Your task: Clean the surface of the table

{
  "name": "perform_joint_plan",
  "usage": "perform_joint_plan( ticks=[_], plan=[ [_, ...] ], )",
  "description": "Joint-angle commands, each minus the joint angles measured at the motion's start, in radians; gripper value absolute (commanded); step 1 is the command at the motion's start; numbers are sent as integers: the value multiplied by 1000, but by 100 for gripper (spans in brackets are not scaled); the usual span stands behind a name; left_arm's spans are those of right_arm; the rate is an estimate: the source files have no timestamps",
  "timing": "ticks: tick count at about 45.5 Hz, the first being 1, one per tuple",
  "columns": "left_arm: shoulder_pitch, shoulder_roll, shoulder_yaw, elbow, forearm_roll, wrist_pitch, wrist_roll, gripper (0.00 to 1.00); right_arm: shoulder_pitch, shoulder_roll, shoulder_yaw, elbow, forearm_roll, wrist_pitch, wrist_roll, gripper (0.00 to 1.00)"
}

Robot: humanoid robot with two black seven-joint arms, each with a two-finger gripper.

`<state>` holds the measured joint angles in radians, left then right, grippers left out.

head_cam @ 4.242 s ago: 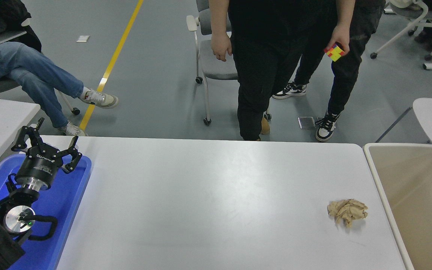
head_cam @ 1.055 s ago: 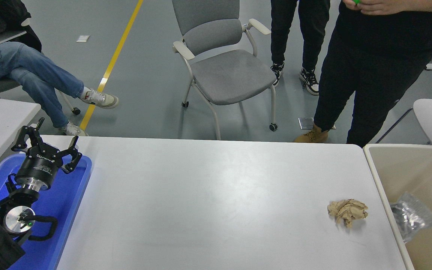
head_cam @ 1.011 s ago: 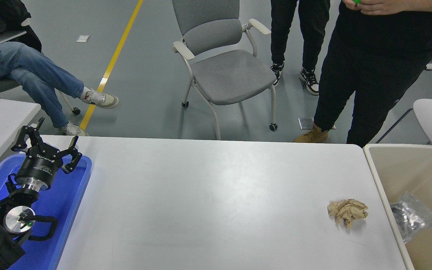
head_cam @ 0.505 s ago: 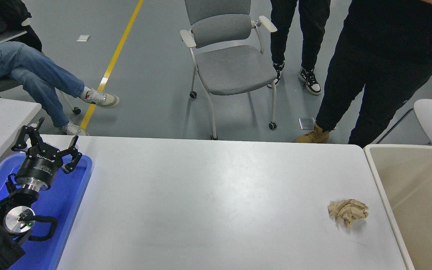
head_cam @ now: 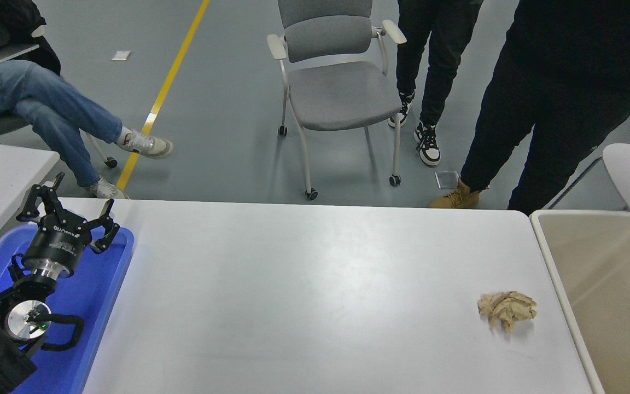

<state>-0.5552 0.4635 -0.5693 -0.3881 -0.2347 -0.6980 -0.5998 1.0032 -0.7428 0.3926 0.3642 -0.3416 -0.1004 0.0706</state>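
You're looking at the table surface filling the lower middle of the head view, its far edge running straight across below the grey floor. One thing is sitting on it: a crumpled brown paper wad, lying toward the table's right end, near the right edge but not touching it. The rest of the white top is showing only faint reflections.

Just past the table's right edge a beige bin is standing, its near wall running alongside the table edge; you're seeing only pale inner walls and floor in it. The wad is lying apart from that wall.

At the table's left end a blue tray is sitting, its right rim overlapping the tabletop. The left gripper is hanging over the tray's far end, fingers spread apart, holding nothing; the left arm is coming in from the lower left corner over the tray. You're not getting the right arm or its gripper anywhere in view.

Beyond the table's far edge a grey chair on castors is standing on the floor. Right of it two people in black trousers are standing, one close to the table's far right corner. Far left of the table a seated person in jeans is crossing their legs.
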Motion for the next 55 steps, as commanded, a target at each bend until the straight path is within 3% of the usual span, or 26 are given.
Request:
perform_joint_plan(
  ticks=[1, 15, 30, 39, 55],
  plan=[
    [0, 0, 0, 0, 0, 0, 0, 100, 20, -56, 209, 136, 1, 1, 3, 98],
    [0, 0, 0, 0, 0, 0, 0, 100, 18, -82, 354, 301, 1, 2, 6, 98],
    [0, 0, 0, 0, 0, 0, 0, 100, -1, -49, 506, 398, 1, 10, 78, 98],
    [0, 0, 0, 0, 0, 0, 0, 100, -54, -3, 548, 429, 1, 10, 81, 98],
    [0, 0, 0, 0, 0, 0, 0, 100, -202, 143, 629, 449, 1, 11, 182, 98]
  ],
)
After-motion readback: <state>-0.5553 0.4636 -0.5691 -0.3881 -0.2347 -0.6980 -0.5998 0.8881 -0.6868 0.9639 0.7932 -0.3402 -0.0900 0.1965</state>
